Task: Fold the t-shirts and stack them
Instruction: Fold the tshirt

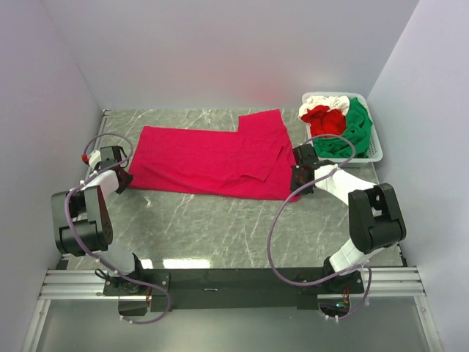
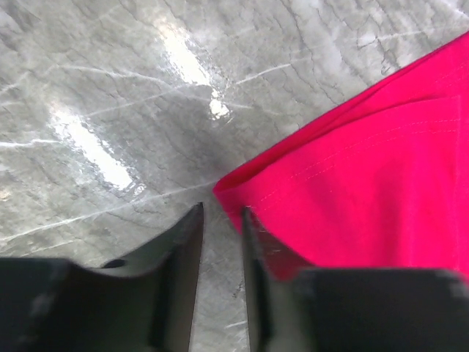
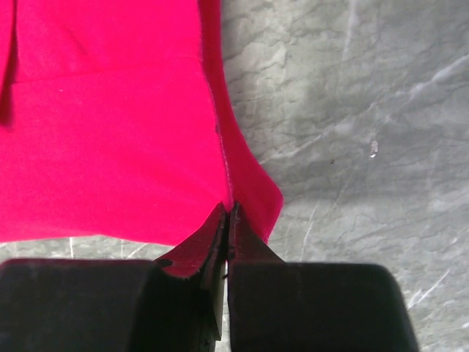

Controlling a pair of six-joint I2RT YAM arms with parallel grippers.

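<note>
A large crimson-red t-shirt (image 1: 212, 158) lies spread flat across the middle of the marble table, with its right part folded over. My left gripper (image 1: 124, 178) sits low at the shirt's left near corner. In the left wrist view the left gripper (image 2: 222, 216) is narrowly open with bare table between its fingers, and the shirt's corner (image 2: 366, 169) lies just ahead of the right finger. My right gripper (image 1: 297, 183) is at the shirt's right near corner. In the right wrist view the right gripper (image 3: 228, 209) is shut on the shirt's hem (image 3: 110, 132).
A white slotted basket (image 1: 375, 150) stands at the back right. It holds a bunched white shirt (image 1: 322, 103), a red shirt (image 1: 326, 119) and a green shirt (image 1: 353, 132). Walls close in on both sides and the back. Light purple cables loop from both arms.
</note>
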